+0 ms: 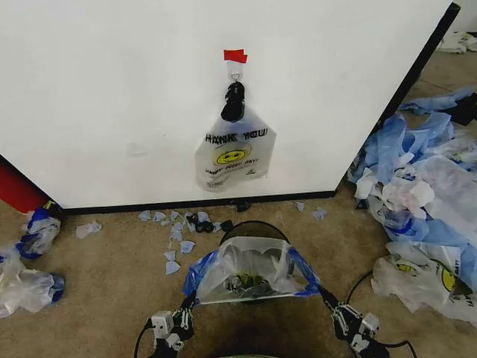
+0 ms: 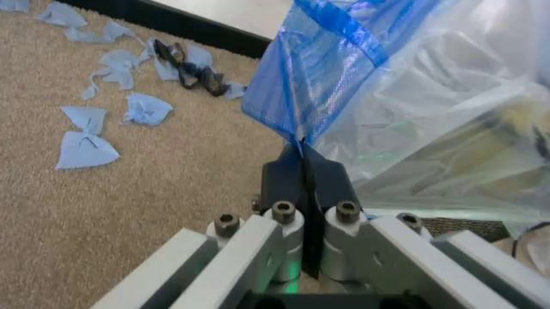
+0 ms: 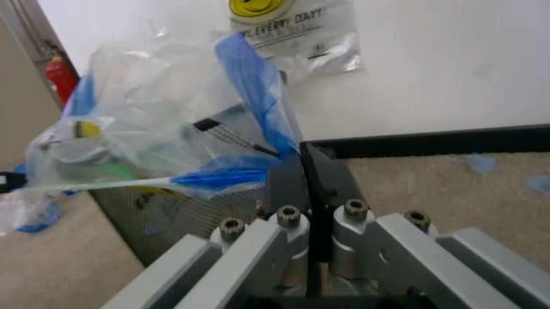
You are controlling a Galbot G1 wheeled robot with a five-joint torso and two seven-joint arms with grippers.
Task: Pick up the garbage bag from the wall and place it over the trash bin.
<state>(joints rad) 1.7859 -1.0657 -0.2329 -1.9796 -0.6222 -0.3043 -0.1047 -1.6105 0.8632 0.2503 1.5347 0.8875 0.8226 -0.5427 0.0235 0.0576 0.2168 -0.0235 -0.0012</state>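
Note:
The garbage bag (image 1: pixel 250 272), see-through with blue handles, is stretched open over the black mesh trash bin (image 1: pixel 253 230) on the carpet in front of the wall (image 1: pixel 112 89). My left gripper (image 1: pixel 188 302) is shut on the bag's left blue handle (image 2: pixel 301 84). My right gripper (image 1: pixel 325 297) is shut on the right blue handle (image 3: pixel 257 96). The bin's mesh side (image 3: pixel 172 212) shows under the bag (image 3: pixel 146 129) in the right wrist view. The bag's edge is pulled taut between the two handles.
A whiter smiley bag (image 1: pixel 233 156) with THANK YOU lettering hangs from a black clip under red tape (image 1: pixel 235 56) on the wall. Blue and white bags pile up at the right (image 1: pixel 425 171) and left (image 1: pixel 26 276). Blue scraps (image 1: pixel 175 239) litter the carpet.

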